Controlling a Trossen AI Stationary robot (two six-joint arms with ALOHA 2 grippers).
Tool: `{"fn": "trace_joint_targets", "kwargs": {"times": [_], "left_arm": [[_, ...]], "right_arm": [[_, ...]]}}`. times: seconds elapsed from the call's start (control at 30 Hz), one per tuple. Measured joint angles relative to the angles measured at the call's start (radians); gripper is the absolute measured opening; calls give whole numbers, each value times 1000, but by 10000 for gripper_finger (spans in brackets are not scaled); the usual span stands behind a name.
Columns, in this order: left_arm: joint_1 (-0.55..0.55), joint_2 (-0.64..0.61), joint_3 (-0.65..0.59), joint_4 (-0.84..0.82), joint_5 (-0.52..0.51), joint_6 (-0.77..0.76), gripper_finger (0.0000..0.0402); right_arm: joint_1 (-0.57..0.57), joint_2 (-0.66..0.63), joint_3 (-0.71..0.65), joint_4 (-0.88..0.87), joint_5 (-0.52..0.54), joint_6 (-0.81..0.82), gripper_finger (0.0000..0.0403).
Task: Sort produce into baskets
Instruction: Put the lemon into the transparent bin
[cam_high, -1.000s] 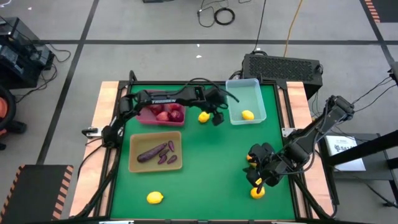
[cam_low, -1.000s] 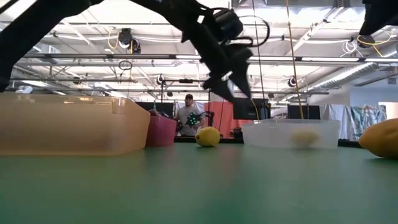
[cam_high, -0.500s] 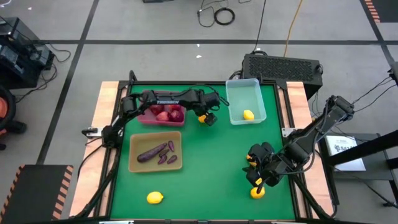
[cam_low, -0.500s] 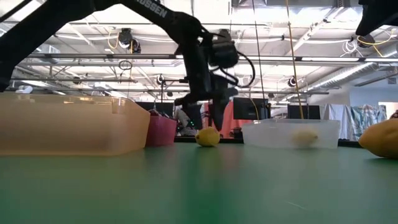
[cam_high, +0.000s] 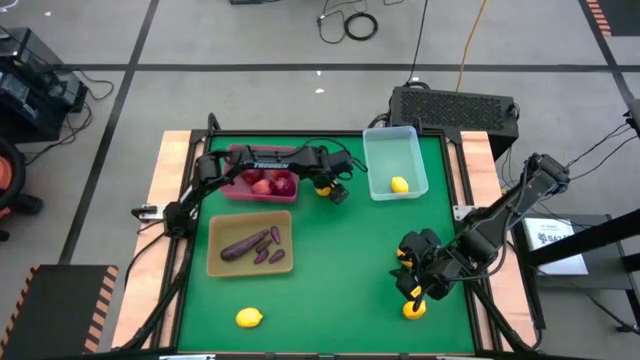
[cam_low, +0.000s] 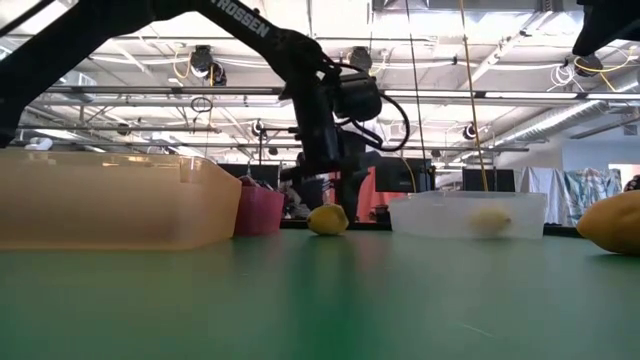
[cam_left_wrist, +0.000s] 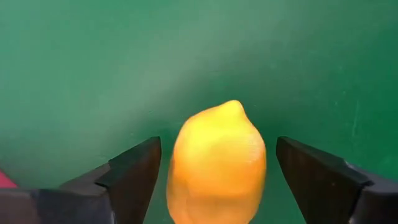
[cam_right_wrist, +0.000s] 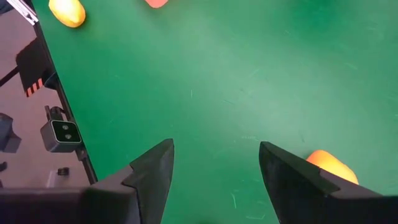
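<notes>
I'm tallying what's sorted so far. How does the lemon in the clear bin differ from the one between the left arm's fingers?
The lemon in the clear bin is already sorted, with nothing near it. The lemon by the maroon tray lies on the bare green table, straddled by the open left tool, not yet gripped. Both are yellow and similar in size.

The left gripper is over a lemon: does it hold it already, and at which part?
Not yet. The left gripper is open, its fingers on either side of the lemon with gaps showing, and the lemon rests on the table.
</notes>
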Motion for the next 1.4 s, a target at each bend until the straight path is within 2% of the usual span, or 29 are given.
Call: {"fn": "trace_joint_targets", "kwargs": {"times": [0.3, 0.5, 0.7, 0.83, 0.93, 1.07, 1.2, 1.4], "left_arm": [[0, 0, 0, -1, 3, 1, 243], [0, 0, 0, 30, 68, 1, 197], [-2, 0, 14, 148, 120, -9, 197], [-8, 0, 14, 330, 207, -57, 198], [-25, 0, 14, 482, 219, -86, 198], [-49, -1, 14, 653, 135, -87, 198], [-55, 0, 15, 744, 49, -86, 198], [-36, 48, 16, 890, 36, -87, 198]], "right_arm": [[0, 0, 0, 0, 0, 0, 226], [0, 0, 0, 0, 0, 11, 226], [0, 0, 0, 3, -5, 27, 226], [8, 0, 0, 22, -6, 27, 226], [23, 0, 0, 22, -7, 58, 226], [48, 0, 0, 15, -8, 112, 226], [63, 0, 0, 5, -8, 165, 226], [65, 0, 0, 4, -6, 204, 226]]}}
